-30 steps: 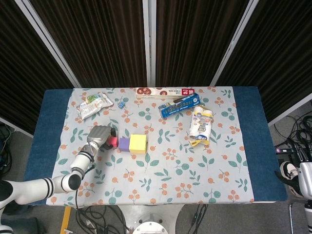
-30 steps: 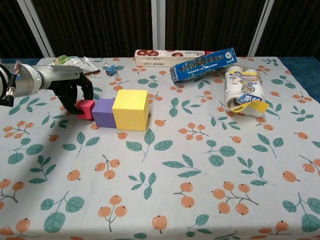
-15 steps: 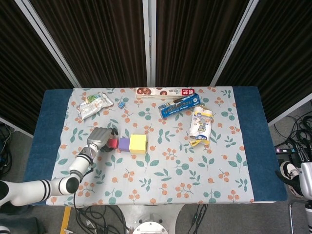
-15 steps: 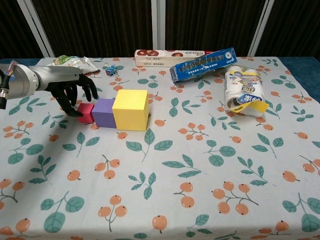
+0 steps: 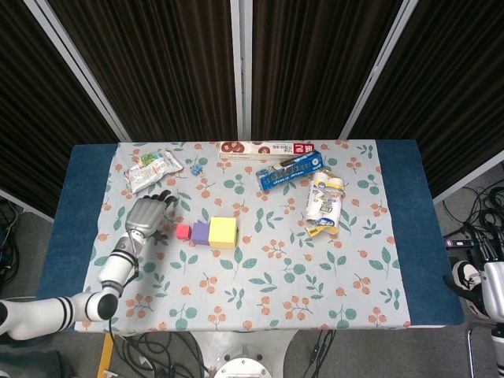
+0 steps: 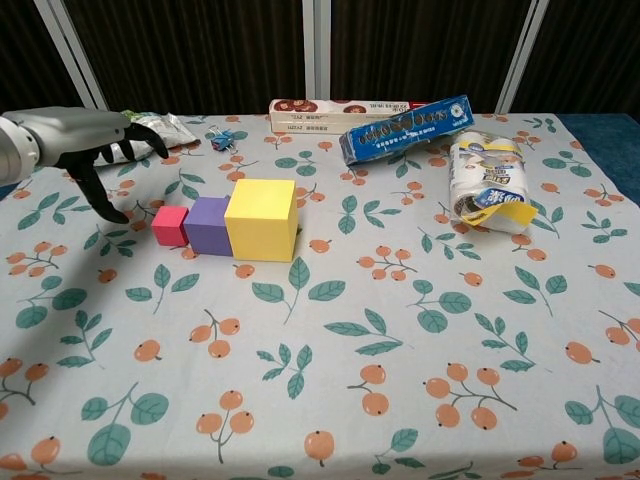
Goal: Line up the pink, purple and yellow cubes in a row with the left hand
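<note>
The pink cube [image 6: 170, 225], the purple cube [image 6: 209, 224] and the yellow cube [image 6: 261, 219] sit in a straight row on the flowered surface [image 6: 420, 330], each touching the next, with the pink one at the end nearest the left robot hand [image 6: 98, 150]. That robot hand hovers just beside the pink cube, apart from it, holding nothing, its dark fingers [image 6: 100, 200] spread and pointing down toward the cloth; in the head view the same left robot hand [image 5: 146, 214] shows palm down with fingers fanned out, the row lying on its far side from the arm. The right robot hand cannot be made out: only a bit of white arm shows at the edge of the head view. Beyond the left robot hand lies a green snack bag [image 6: 150, 126], with a small blue clip [image 6: 222, 140] close to it. Farther across, well away from the robot hand, lie a long biscuit box [image 6: 340, 111], a tilted blue box [image 6: 407, 128] and a white packet [image 6: 487, 183] with a yellow flap.
</note>
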Available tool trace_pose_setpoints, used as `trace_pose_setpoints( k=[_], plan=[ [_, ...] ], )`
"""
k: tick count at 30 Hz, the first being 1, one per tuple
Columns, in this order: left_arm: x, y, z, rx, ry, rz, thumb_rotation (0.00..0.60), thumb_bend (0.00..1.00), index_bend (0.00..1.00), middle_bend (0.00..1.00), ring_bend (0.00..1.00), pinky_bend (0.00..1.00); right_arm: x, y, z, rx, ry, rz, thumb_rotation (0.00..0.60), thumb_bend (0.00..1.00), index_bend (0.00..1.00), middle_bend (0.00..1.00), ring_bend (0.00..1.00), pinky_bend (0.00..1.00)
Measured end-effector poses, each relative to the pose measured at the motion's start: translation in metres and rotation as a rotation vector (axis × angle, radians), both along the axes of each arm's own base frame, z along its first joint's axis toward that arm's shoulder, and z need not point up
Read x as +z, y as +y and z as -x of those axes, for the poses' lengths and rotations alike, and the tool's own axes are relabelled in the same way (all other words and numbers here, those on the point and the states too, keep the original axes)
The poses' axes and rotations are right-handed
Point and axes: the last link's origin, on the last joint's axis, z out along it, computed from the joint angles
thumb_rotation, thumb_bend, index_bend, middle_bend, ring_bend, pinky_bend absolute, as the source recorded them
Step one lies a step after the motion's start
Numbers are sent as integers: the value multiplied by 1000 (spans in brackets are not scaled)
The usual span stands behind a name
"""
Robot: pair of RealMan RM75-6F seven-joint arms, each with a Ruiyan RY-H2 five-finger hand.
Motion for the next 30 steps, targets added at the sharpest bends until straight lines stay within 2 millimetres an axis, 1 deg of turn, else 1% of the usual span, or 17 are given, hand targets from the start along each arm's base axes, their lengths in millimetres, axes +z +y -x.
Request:
trace_pose_setpoints(
  k=[3,9,14,19,25,30],
  plan=[
    [-9,4,-1,-11,1,-9,600,37,236,195,235,266,1,1,0,-2,3,4,600,0,79,183,20,137],
    [-20,16,-8,-22,-19,-26,600,36,236,195,235,266,2,1,0,-5,4,5,600,0,79,183,20,137],
    [-27,21,-12,-28,-12,-12,600,35,236,195,235,265,2,2,1,-10,5,7,600,0,79,183,20,137],
    [-30,21,-11,-27,17,-9,600,35,236,195,235,266,2,1,1,-14,5,5,600,0,79,183,20,137],
    [-28,20,-9,-9,18,-6,600,35,236,195,235,266,1,1,2,-14,4,1,600,0,79,183,20,137],
    [-29,19,-11,-1,19,8,600,35,236,195,235,266,2,2,2,-16,4,4,600,0,79,182,20,137]
  ],
)
